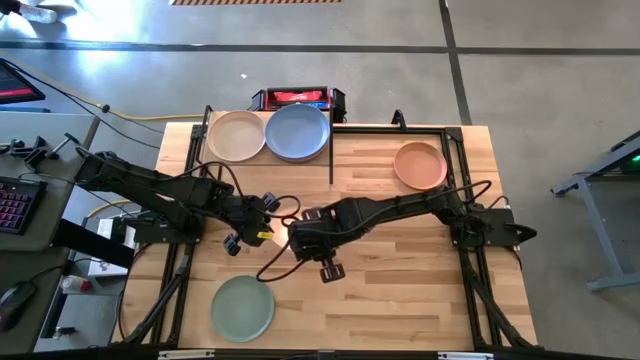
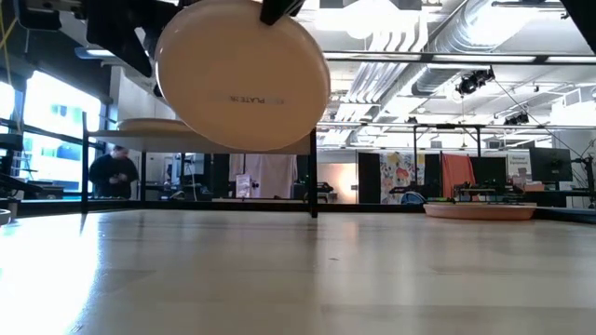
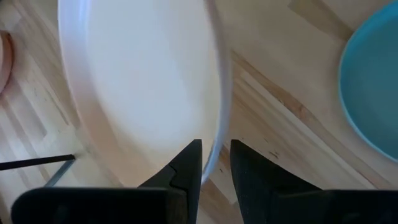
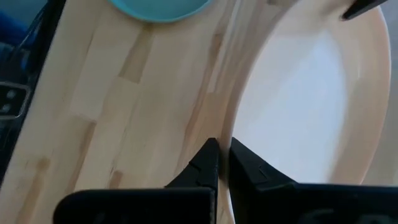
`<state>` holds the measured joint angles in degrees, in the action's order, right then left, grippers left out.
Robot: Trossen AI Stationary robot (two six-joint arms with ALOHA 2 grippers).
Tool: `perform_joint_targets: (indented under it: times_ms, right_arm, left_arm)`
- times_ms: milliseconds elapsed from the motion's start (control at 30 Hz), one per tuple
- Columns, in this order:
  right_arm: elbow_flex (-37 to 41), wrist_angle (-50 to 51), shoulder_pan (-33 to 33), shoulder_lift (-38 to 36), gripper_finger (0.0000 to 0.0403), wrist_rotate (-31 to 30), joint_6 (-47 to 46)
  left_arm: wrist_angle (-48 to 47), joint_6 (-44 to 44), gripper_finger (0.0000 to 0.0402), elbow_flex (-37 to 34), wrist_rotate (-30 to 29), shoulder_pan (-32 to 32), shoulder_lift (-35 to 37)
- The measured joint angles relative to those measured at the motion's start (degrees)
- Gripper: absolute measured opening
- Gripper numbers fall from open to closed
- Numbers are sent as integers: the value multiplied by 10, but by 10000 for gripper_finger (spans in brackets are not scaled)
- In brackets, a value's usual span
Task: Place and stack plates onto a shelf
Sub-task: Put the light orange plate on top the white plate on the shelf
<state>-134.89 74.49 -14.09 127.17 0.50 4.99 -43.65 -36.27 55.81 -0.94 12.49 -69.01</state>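
Note:
A cream plate (image 2: 242,74) hangs on edge above the table's middle, its underside toward the near edge. My left gripper (image 3: 216,162), part open, and my right gripper (image 4: 224,155), shut, are both at its rim, meeting at the table's centre (image 1: 272,235). On the shelf (image 2: 102,136) at the far left a beige plate (image 1: 236,136) and a blue plate (image 1: 297,132) lie flat side by side. A peach plate (image 1: 420,165) rests on the tabletop at the far right. A sage green plate (image 1: 242,307) lies near the front left. My left gripper has the cream plate's rim (image 3: 217,134) between its two part-open fingers, one finger (image 3: 186,165) on the hollow inner face and one on the outside. It comes slanting down from the table's left. The plate is lifted clear and stands nearly on edge. My right gripper pinches the rim (image 4: 228,127) at another place, one finger (image 4: 245,162) on the inner-face side and one outside. It comes slanting steeply down from the table's right. The plate hangs clear of the table below both grippers.
Black frame rails run along the table's far and right sides (image 1: 455,140). A red and black box (image 1: 298,98) sits behind the shelf. Bare tabletop lies between the sage green plate and the peach plate (image 2: 480,210).

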Motion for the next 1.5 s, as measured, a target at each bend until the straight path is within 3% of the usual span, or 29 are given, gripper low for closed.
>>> perform_joint_targets:
  times_ms: [300,567,1100,1367,1500]
  right_arm:
    - [0,-13,4,-1,0,-9,0]
    - [0,1,5,-2,0,-5,-9]
    - [0,14,0,-2,3,-48,-15]
    - [0,14,1,-2,75,-60,-24]
    - [0,23,-1,-7,112,-83,-23]
  left_arm:
    - [1,0,70,0,4,0,0]
    - [-1,-3,7,0,10,1,0]
    - [1,23,2,0,2,0,0]
    - [-2,33,1,0,-31,9,0]
    - [-10,47,1,0,-78,19,0]
